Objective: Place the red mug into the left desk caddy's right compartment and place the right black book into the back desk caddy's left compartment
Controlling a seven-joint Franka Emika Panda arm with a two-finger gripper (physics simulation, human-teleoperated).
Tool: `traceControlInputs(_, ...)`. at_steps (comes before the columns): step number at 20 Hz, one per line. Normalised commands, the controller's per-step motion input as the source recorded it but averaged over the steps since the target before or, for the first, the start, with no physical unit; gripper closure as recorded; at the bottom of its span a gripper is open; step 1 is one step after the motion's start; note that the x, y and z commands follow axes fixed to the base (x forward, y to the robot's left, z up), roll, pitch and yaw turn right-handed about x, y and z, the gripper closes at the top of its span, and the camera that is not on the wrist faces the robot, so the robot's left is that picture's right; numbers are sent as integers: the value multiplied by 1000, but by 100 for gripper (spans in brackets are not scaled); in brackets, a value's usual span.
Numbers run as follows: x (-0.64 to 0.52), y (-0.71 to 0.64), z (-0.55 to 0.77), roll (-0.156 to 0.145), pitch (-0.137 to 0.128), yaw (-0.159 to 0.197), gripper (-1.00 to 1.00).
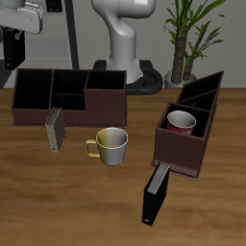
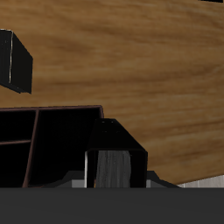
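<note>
Jaws: they're closed on a book. In the exterior view they sit high at the frame's edge above the back desk caddy (image 1: 101,101), partly cropped, and the wrist view shows both fingertips. We see the right black book pinched between them.

Wrist view looks down on that caddy's dark sections (image 2: 52,112), with the right black book (image 2: 114,144) just outside its wall, pale page edges facing the camera.

In the exterior view we see the same book (image 1: 55,130) hanging from the jaws in the air.

Red mug (image 1: 181,120) sits upright inside the left desk caddy (image 1: 183,149), in the square end section nearest the surface's front edge.

Second black book (image 1: 156,192) stands on the surface just in front of that end section.

Silver-grey mug (image 1: 110,144) with a yellow handle stands upright between the two caddies, apart from both.

Potted plant (image 1: 187,38) stands behind the surface, beside the robot base (image 1: 120,43).
</note>
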Motion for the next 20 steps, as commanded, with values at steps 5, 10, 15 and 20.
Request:
traceControlInputs(5,199,281,-196,10,45,53,100)
traceControlInputs(10,108,416,-148,7,23,36,100)
traceControlInputs(15,111,187,-147,9,32,-10,100)
traceControlInputs(20,28,-82,-288,-16,32,-34,100)
